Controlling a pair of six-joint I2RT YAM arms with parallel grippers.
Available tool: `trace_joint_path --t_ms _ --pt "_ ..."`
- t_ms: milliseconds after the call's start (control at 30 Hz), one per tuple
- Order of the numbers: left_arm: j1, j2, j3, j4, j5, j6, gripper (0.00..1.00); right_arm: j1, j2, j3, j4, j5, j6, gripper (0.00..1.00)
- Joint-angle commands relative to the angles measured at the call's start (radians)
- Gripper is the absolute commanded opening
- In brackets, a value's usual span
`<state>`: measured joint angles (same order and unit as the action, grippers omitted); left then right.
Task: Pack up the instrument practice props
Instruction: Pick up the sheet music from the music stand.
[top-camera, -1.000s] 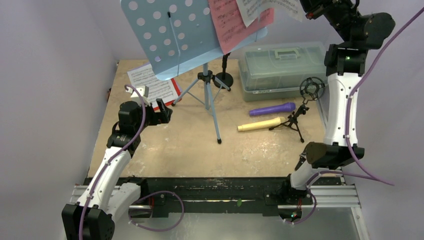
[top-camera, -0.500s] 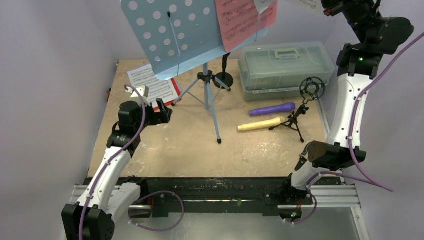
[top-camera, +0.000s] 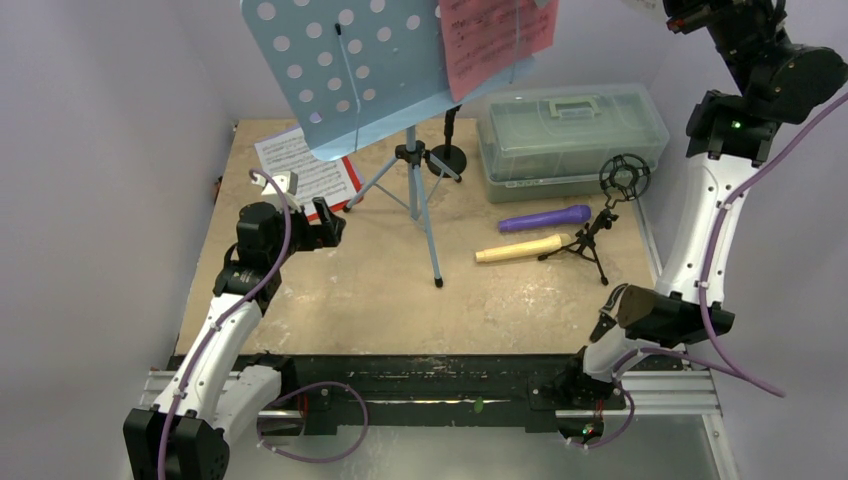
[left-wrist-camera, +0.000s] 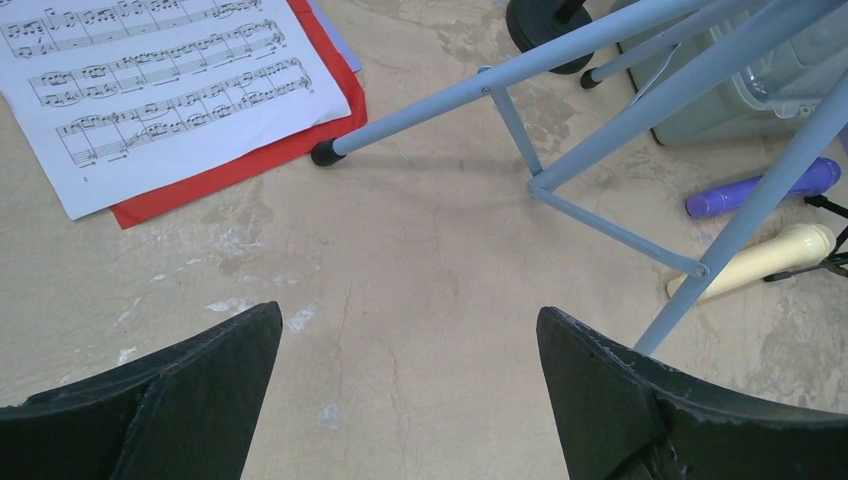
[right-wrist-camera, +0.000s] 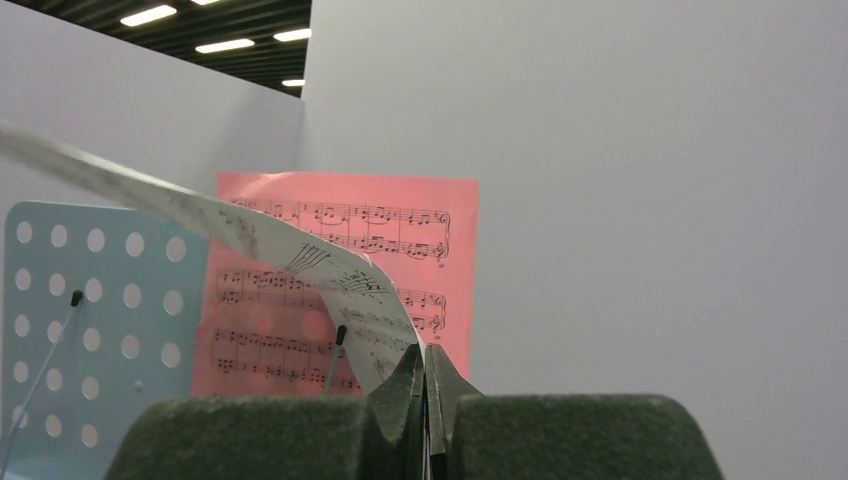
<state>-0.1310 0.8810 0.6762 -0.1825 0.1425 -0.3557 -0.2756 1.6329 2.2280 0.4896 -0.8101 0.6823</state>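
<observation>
The light-blue perforated music rest (top-camera: 340, 70) stands on its tripod legs (top-camera: 415, 200) at the back, with a pink sheet of music (top-camera: 495, 40) leaning on it. High at the back right, my right gripper (top-camera: 690, 15) (right-wrist-camera: 425, 355) is shut on the corner of a white sheet of music (right-wrist-camera: 300, 260), which curls away to the left. My left gripper (top-camera: 325, 222) (left-wrist-camera: 410, 325) hovers open and holds nothing, low over the table near another printed sheet (left-wrist-camera: 150, 90) lying on the red folder (left-wrist-camera: 250, 160). The purple microphone (top-camera: 545, 218) and the cream microphone (top-camera: 520, 248) lie side by side.
A translucent grey-green box with a handle (top-camera: 570, 135) sits shut at the back right. A black mic holder on small tripod legs (top-camera: 600, 230) stands right of the microphones. Another black stand with a round base (top-camera: 447, 155) is behind the rest. Walls close in on both sides.
My right arm has swung right and up, carrying the white sheet away from the music rest. The left arm has stayed still.
</observation>
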Motion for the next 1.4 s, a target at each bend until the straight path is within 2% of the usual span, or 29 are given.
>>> trace_joint_path --t_ms 0,367,567,667,733,800,867,1033,1067,1233,1267,1300,1367 --pt "0.007 -0.017 0.007 0.025 0.03 -0.009 0.99 -0.031 -0.037 0.033 0.062 0.004 0.054 0.0" --pt "0.007 0.0 -0.002 0.063 0.142 -0.025 1.0 -0.113 -0.06 -0.001 0.153 -0.031 0.162 0.0" --pt "0.007 -0.014 -0.038 0.159 0.409 0.028 0.99 -0.213 -0.115 -0.121 0.302 -0.127 0.324 0.0" --pt "0.003 -0.023 -0.079 0.296 0.54 -0.011 0.97 -0.269 -0.163 -0.242 0.399 -0.22 0.433 0.0" --pt "-0.006 -0.032 -0.104 0.372 0.593 -0.04 0.97 -0.31 -0.25 -0.415 0.507 -0.276 0.491 0.0" --pt "-0.023 -0.045 -0.117 0.417 0.621 -0.062 0.97 -0.345 -0.358 -0.609 0.569 -0.331 0.483 0.0" --pt "-0.046 -0.057 -0.133 0.462 0.639 -0.082 0.97 -0.371 -0.463 -0.773 0.549 -0.422 0.415 0.0" --pt "-0.108 -0.044 -0.165 0.587 0.682 -0.194 0.98 -0.382 -0.723 -1.079 0.25 -0.582 0.095 0.0" --pt "-0.128 -0.038 -0.167 0.606 0.679 -0.22 0.98 -0.382 -0.768 -1.116 0.099 -0.609 -0.002 0.0" --pt "-0.298 -0.017 -0.197 0.728 0.549 -0.381 0.98 -0.382 -0.88 -1.055 -0.86 -0.734 -0.831 0.0" --pt "-0.339 -0.012 -0.216 0.773 0.511 -0.416 0.98 -0.382 -0.882 -1.059 -0.977 -0.765 -0.93 0.0" --pt "-0.384 -0.005 -0.233 0.836 0.471 -0.438 0.99 -0.382 -0.885 -1.083 -1.043 -0.786 -0.971 0.0" --pt "-0.468 0.013 -0.258 0.907 0.386 -0.453 1.0 -0.381 -0.893 -1.155 -1.058 -0.824 -0.976 0.0"
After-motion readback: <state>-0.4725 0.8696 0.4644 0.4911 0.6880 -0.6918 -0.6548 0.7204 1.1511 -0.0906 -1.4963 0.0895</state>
